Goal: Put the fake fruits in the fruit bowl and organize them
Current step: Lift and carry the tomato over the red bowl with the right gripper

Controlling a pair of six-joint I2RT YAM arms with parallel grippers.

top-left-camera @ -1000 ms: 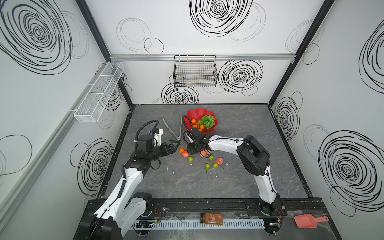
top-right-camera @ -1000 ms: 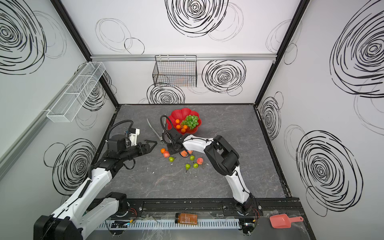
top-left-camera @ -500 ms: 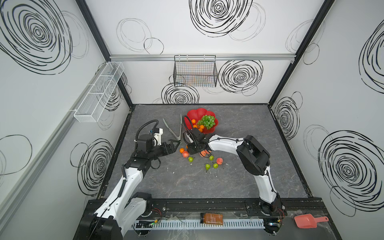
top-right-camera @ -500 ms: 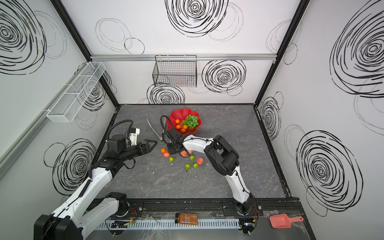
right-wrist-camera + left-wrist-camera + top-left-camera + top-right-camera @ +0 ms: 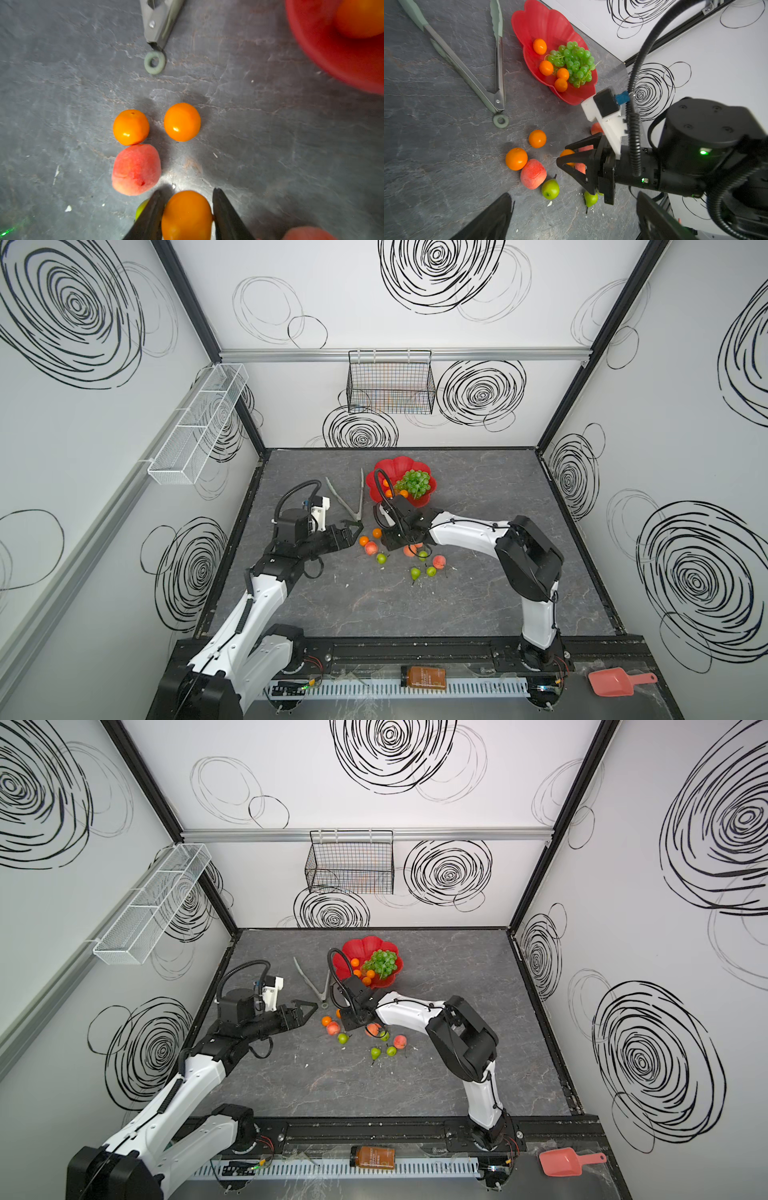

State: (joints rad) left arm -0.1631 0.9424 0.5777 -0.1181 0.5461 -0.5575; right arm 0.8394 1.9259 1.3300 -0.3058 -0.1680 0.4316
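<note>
In both top views you see the shallow, glossy red bowl (image 5: 398, 463) with its scalloped rim toward the back of the grey stone-patterned table (image 5: 457, 605). The shiny green plastic grape bunch (image 5: 412, 482) lies inside it. Just in front of the bowl, your right gripper (image 5: 390, 545) points down among loose fruit: pink-orange plastic peaches (image 5: 439, 561) and little green pears (image 5: 415, 573) lie on the table. Your left gripper (image 5: 351, 527) hovers near the hinge end of the metal tongs (image 5: 353, 506) with grey-green tips.

From the left wrist camera, four small round orange bowl tangerines (image 5: 546, 68) sit beside the grape bunch. Your left gripper's own fingers stand wide apart with nothing between them.

From the right wrist camera, your right gripper is clenched on the gripped tangerine (image 5: 187, 216): both dark fingers (image 5: 151, 216) press its sides. You cannot tell whether it is off the table. Beyond it lie two loose tangerines (image 5: 182, 122), one of them touching a peach. The bowl's rim shows at the picture's edge.
</note>
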